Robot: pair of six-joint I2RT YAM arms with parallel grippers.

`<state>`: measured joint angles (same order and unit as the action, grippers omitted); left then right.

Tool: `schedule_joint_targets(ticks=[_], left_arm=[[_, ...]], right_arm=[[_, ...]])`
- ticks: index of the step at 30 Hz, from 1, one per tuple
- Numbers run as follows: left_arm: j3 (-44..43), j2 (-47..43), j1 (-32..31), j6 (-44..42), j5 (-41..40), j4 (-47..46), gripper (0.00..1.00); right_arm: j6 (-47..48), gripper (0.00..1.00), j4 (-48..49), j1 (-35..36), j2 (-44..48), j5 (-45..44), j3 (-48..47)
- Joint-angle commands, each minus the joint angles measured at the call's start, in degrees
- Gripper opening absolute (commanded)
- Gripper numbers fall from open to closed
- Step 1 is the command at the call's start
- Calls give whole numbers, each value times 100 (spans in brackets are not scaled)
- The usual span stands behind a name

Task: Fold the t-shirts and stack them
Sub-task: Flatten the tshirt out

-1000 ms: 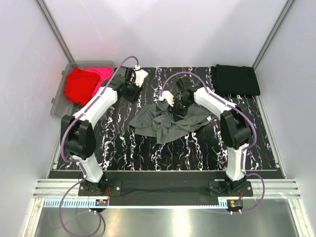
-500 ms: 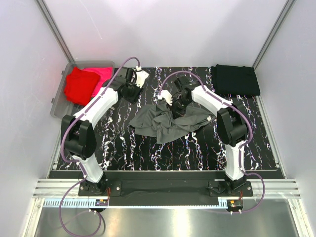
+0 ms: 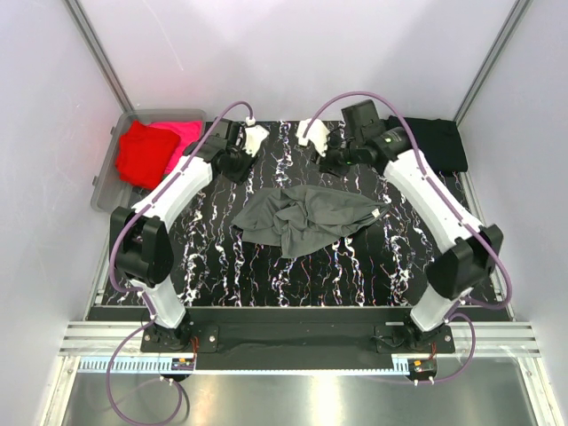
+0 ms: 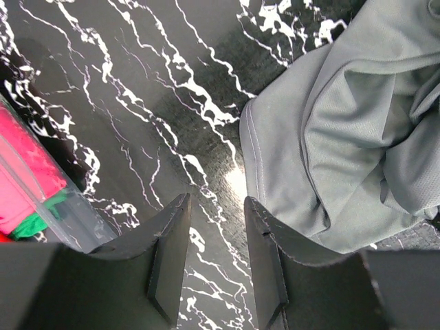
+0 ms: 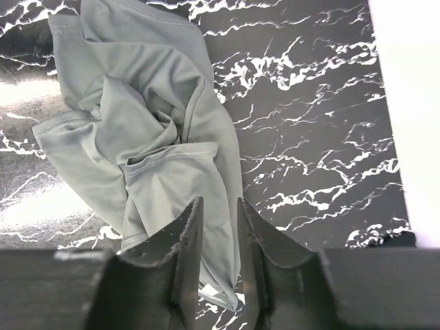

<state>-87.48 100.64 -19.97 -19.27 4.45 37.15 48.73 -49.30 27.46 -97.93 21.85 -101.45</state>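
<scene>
Right end effector (image 5: 218, 206), parted and empty, aloft over crumpled dark grey t-shirt (image 5: 137, 117)

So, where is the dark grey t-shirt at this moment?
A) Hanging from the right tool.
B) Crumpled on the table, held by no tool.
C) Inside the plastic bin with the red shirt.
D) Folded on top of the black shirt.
B: the dark grey t-shirt lies rumpled on the table, and the left tool and the right tool both stand open, gripping nothing.
</scene>
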Motion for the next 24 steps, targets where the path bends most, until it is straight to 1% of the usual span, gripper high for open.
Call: schedule_joint_targets(ticks=[1, 5, 9, 14, 17, 24], left_arm=[[-366, -27, -16, 19, 38, -225, 41], [-419, -27, -16, 11, 56, -217, 41], [-305, -149, 10, -33, -23, -217, 41], [72, -325, 89, -42, -111, -234, 41], [205, -414, 116, -68, -146, -260, 41], [197, -396, 160, -77, -102, -296, 41]], right_arm=[[-161, 34, -89, -39, -182, -111, 318], [-757, 37, -334, -22, -761, 354, 196], [-883, 38, -563, -4, -1350, 698, -199], [-900, 39, -949, 101, -2115, 716, -805], [-900, 40, -1038, 119, -2292, 751, -1026], [-848, 40, -1126, 320, -2283, 734, -1044]])
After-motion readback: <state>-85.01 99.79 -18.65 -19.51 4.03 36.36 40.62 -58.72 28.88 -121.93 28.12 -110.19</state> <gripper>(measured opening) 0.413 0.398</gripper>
